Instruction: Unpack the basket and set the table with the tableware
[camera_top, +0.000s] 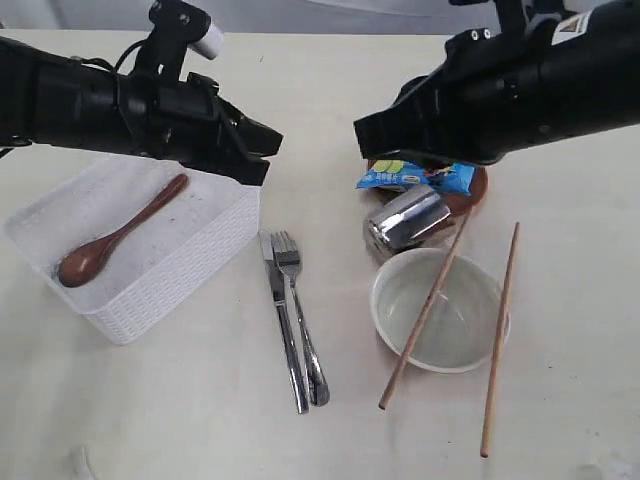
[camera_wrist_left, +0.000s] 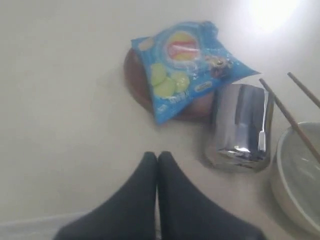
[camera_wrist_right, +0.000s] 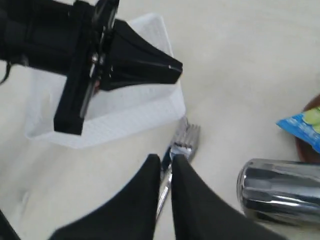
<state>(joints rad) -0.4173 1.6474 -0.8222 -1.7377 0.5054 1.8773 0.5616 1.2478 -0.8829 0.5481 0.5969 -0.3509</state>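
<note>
my left gripper (camera_top: 262, 150) closed, empty, above basket (camera_top: 170, 295) | my right gripper (camera_top: 368, 130) closed, empty | spoon (camera_top: 118, 236) in basket, handle toward 1 o'clock | I should open left, descend, pinch mid-handle

The blue chip bag (camera_wrist_left: 185, 65) bears print too blurred to read.

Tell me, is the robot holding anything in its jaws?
Nothing is held. The left gripper and right gripper both show jaws closed with nothing between them.
</note>
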